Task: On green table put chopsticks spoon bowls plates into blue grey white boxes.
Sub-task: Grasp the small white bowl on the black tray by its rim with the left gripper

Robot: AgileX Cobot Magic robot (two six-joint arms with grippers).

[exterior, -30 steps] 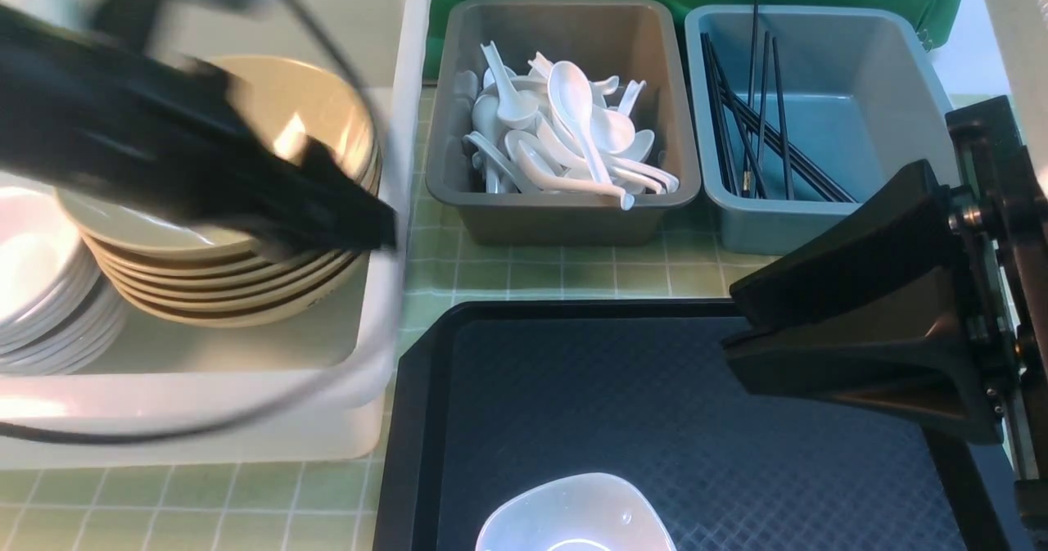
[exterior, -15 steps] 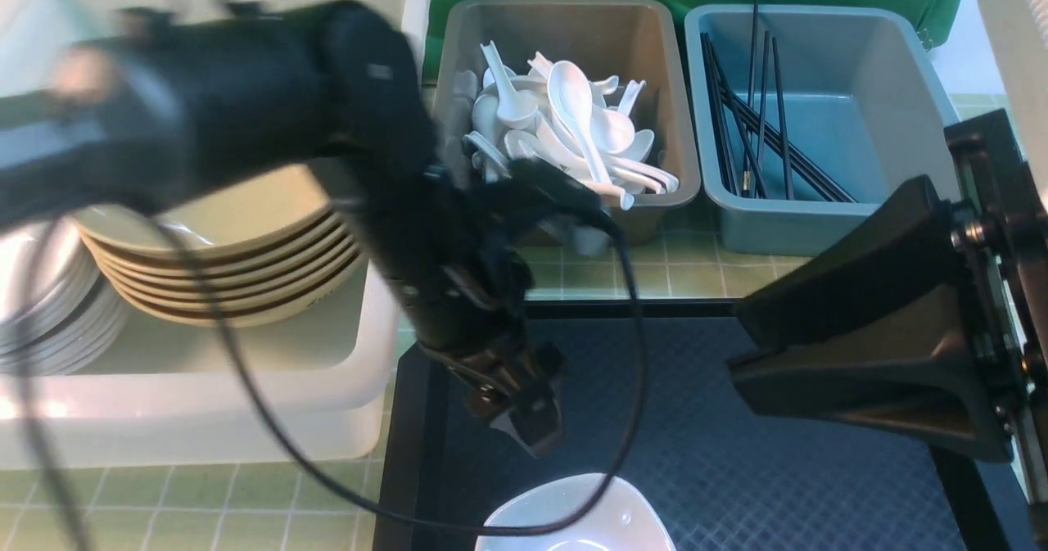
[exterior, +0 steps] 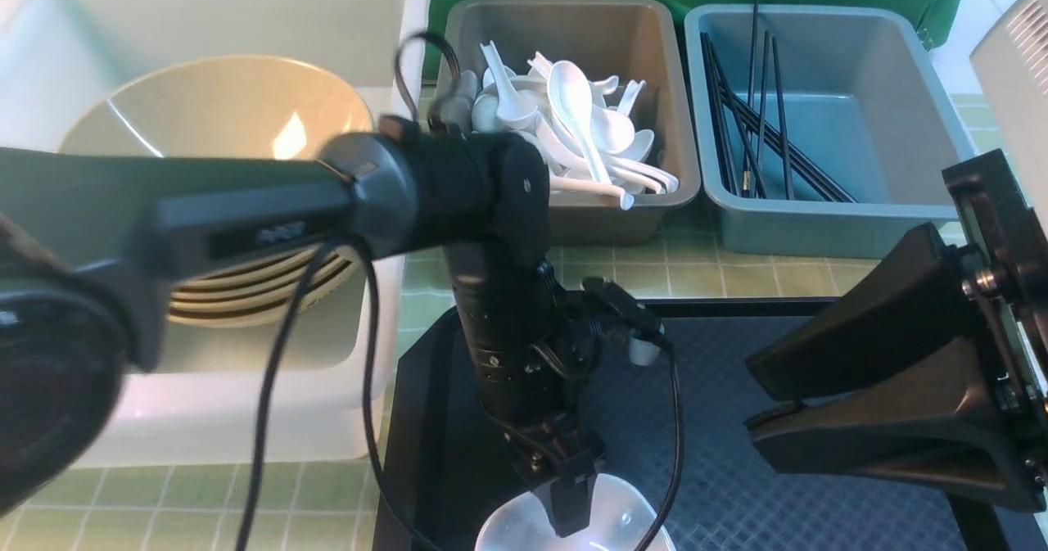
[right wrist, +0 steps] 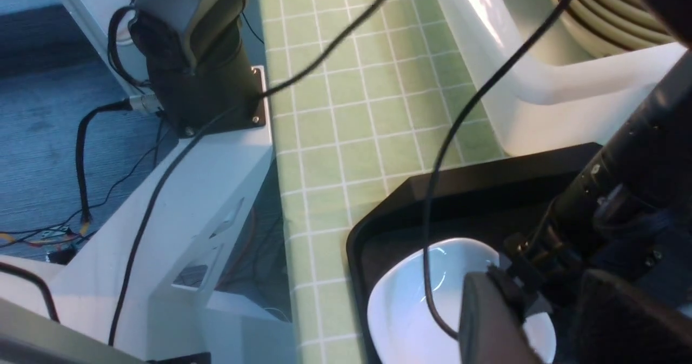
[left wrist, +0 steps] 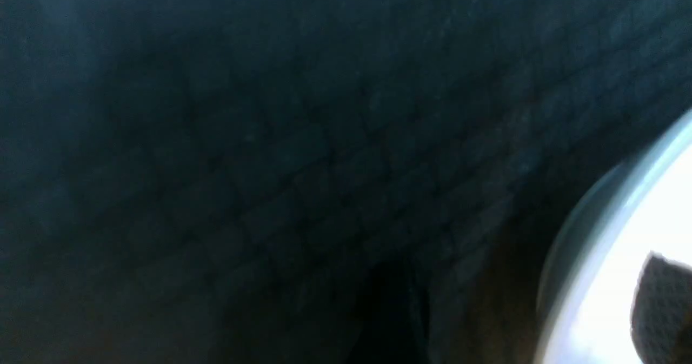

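I have the left jaws spread low over the plate (exterior: 618, 518) on the black tray (exterior: 737, 485) near the front of the bench (exterior: 696, 277), with one finger (left wrist: 662, 307) above the plate's hollow. The right jaws hover over the tray's right side, part spread and empty. Bowls (exterior: 221, 117) are stacked in the white tub (exterior: 413, 43), spoons (exterior: 573, 101) fill the grey box (exterior: 647, 207), and chopsticks (exterior: 737, 137) lie in the blue box (exterior: 819, 232).

three boxes (exterior: 606, 35), one tray (exterior: 761, 494), one plate (exterior: 509, 528)
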